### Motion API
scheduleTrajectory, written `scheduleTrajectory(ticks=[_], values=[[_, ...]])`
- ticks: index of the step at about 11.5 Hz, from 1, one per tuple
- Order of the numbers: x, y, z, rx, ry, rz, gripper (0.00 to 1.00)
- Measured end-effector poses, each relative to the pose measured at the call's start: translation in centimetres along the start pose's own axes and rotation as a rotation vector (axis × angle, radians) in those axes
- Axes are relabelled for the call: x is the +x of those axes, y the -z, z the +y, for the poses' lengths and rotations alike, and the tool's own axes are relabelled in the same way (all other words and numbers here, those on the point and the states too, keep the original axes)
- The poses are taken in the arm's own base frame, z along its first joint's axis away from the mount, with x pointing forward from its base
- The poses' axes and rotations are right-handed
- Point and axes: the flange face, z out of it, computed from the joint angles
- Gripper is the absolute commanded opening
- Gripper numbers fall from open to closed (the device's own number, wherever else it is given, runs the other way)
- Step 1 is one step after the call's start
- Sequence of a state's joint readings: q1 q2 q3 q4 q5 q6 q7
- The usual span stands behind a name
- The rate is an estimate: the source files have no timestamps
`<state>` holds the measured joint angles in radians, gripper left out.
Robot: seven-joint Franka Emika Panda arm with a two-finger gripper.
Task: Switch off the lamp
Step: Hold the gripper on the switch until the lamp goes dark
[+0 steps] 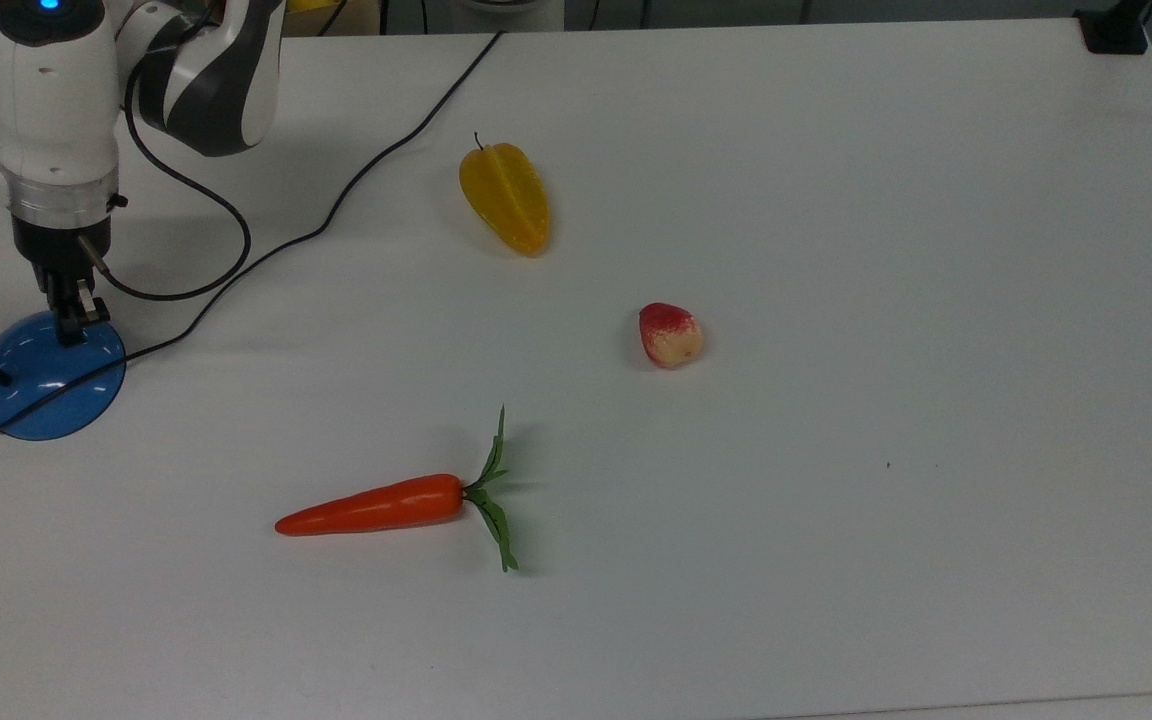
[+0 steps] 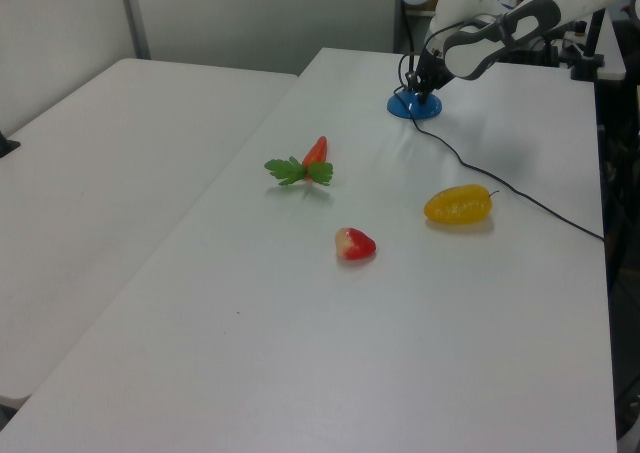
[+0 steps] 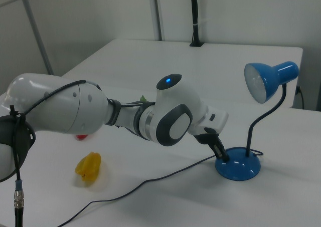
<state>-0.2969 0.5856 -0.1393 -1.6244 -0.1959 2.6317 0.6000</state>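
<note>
Blue and glossy, the lamp sits by the table's edge at the top view's left, its dome base flat on the white top, thin stem rising in the right view to an unlit blue shade. Gripper is down on the base's upper side, fingertips meeting the dome; they're pinched together. Black power cord snakes off toward the far edge. Out across the table: yellow starfruit, red strawberry, orange carrot. Pale partition walls behind.
</note>
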Motion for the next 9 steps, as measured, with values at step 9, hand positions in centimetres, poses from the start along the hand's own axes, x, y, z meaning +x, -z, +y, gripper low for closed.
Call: scheduleTrajectory(ticks=[9], values=[[-0.96, -0.16, -0.69, -0.022, 0.063, 0.003, 0.00]])
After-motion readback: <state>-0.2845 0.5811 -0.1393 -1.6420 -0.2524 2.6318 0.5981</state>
